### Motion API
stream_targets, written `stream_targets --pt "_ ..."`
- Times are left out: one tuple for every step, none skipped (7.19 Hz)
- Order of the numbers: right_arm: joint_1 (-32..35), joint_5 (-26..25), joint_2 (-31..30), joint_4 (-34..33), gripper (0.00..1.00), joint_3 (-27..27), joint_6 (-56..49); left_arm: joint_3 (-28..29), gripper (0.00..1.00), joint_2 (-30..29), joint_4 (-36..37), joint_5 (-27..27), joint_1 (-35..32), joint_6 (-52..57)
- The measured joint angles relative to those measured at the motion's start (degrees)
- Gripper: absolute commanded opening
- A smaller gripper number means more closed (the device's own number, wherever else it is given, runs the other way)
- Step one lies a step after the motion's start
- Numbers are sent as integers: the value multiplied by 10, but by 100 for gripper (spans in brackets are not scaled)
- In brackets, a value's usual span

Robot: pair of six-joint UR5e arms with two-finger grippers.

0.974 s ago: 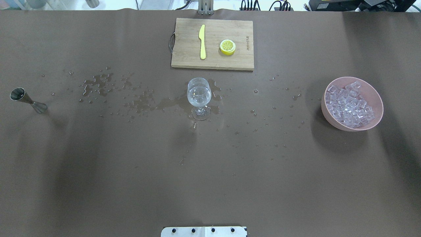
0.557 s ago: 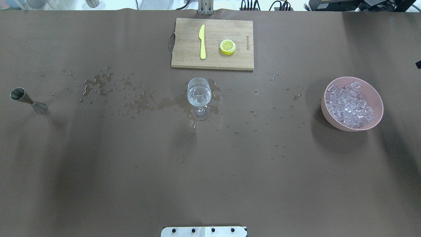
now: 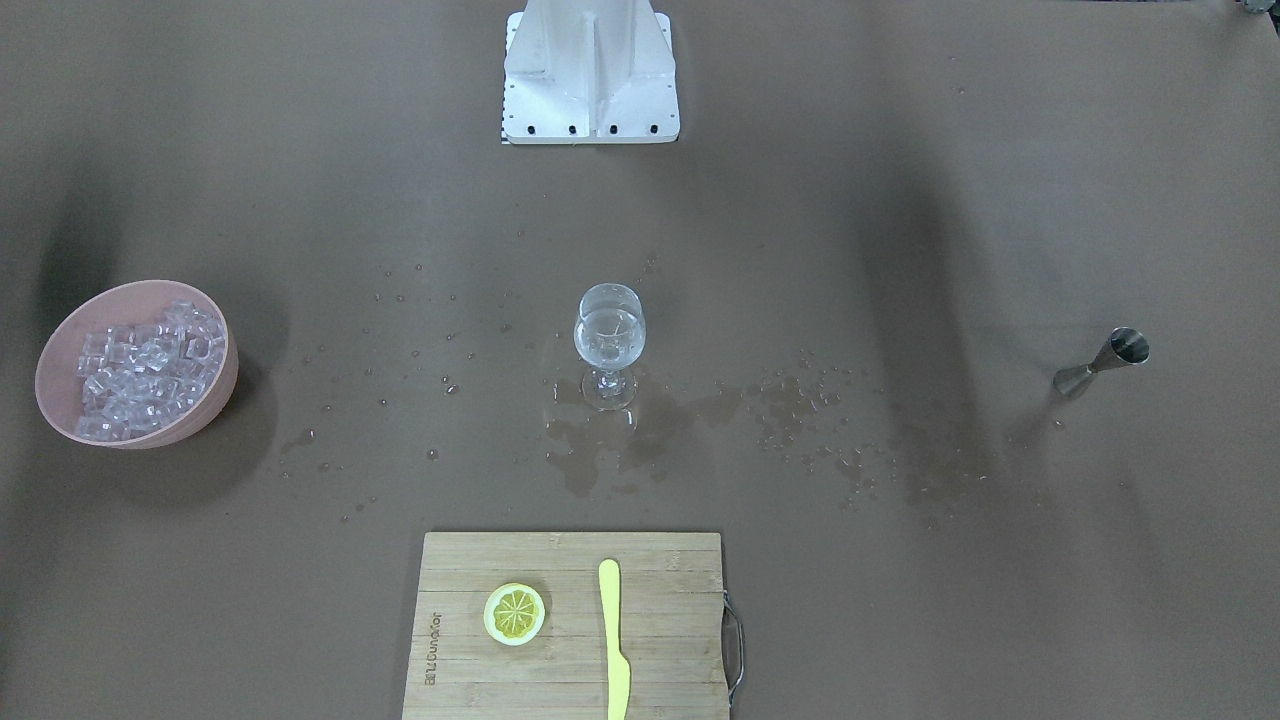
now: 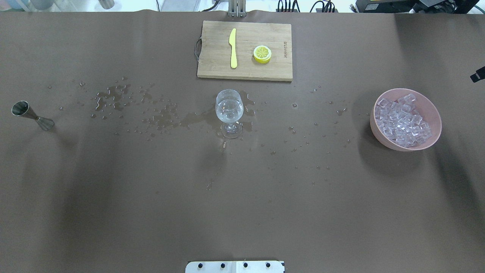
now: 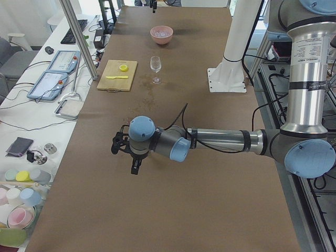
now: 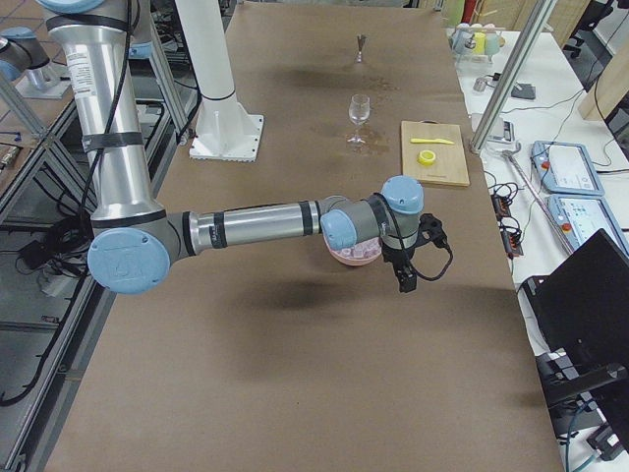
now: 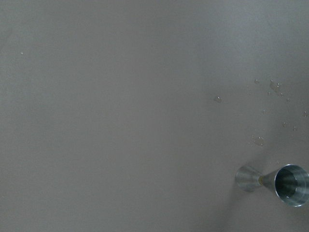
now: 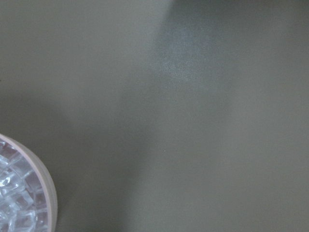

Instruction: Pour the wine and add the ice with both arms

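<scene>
Overhead exterior: ice [image 4: 401,121] waits in its pink bowl [image 4: 430,105]. Left fingers [image 5: 134,167] and right fingers [image 6: 403,283]: opening impossible to tell. Best grip the rim firmly, tip slowly.

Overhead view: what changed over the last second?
A black part of the right arm has edged in at the view's right edge, absent a second ago, now further in. Nothing taken hold of or let go. The wine glass, ice, pink bowl, jigger and cutting board stayed put.
</scene>
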Motion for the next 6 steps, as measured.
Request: stream_targets --pt "0 1 -3 0 100 5 0 -26 98 7 0 -1 -1 1" --pt "0 3 -5 0 100 8 0 -57 98 18 0 -1 -1 2" --pt "0 9 -5 0 100 9 0 -78 98 25 0 -2 -2 2" --pt "-1 15 -3 0 100 5 0 -85 98 33 -4 -2 -2 4" --pt "-4 18 2 -1 100 2 0 -81 98 48 -29 -2 -2 5" --pt "-8 19 6 -2 100 1 1 -73 98 62 -80 -1 -2 3"
